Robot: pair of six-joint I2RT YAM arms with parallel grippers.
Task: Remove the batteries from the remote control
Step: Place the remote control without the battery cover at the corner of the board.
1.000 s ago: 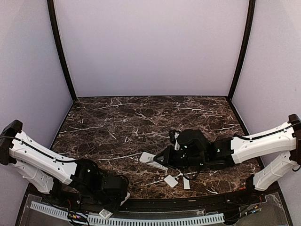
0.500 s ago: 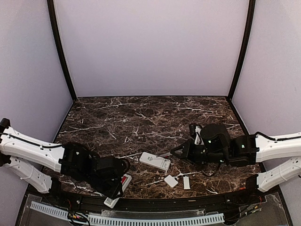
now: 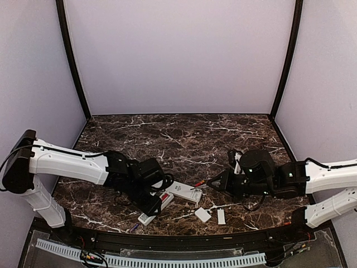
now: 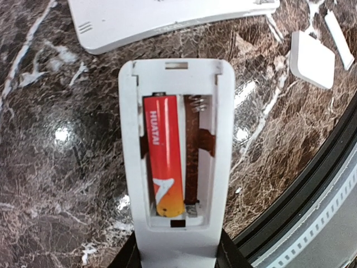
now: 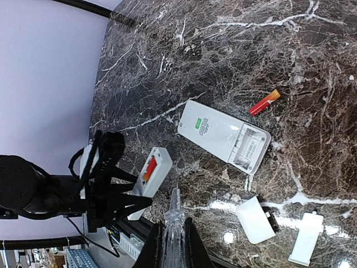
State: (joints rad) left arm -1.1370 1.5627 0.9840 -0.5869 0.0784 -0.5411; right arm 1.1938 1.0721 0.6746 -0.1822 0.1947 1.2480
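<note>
Red battery point(image 4: 164, 156) sits in remote point(image 4: 225, 139) — left gripper point(image 4: 177, 259) grasps it; right gripper point(image 5: 173, 254) clenches clear tool point(image 5: 174, 218).

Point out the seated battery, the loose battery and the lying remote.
seated battery point(image 4: 163, 156), left wrist view, red casing.
loose battery point(image 5: 264, 103), right wrist view, mid-body.
lying remote point(image 5: 220, 134), right wrist view, back panel.

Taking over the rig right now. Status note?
Left gripper: shut on the held remote, cover off. One red battery sits in its bay; the second slot is empty.
Right gripper: shut on a slim clear tool.
Table remote: bay open and looks empty. A loose red battery lies beside it, and two white covers lie nearby.
Left to do: take the red battery out of the held remote.
</note>
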